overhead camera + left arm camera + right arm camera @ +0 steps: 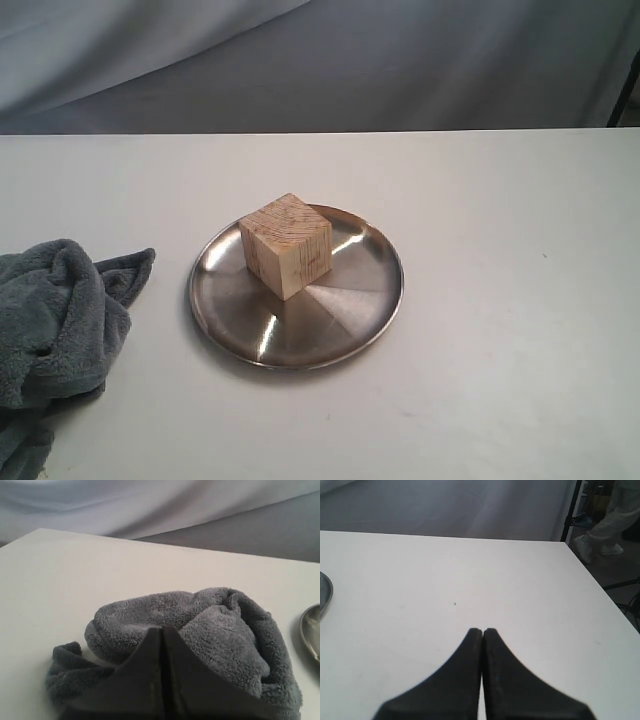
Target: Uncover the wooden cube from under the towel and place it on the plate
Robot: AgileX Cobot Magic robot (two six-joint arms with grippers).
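Elevated exterior, low wrists; shared plate (335, 312)

Soft even light — glare streaks on the plate (300, 335).

Pale-tan, grain-lined wooden cube (286, 245), shiny silver plate (340, 320), dark grey-blue towel (55, 320), white table (500, 300).

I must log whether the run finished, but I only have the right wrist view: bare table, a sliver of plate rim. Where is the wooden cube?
Observer: The wooden cube stands on the plate, uncovered.
Operator: And the towel?
Observer: The towel lies bunched on the table, left of the plate in the exterior view, not touching it.
Operator: Is the left gripper holding it?
Observer: No. The left gripper is shut on nothing, with the towel just beyond it.
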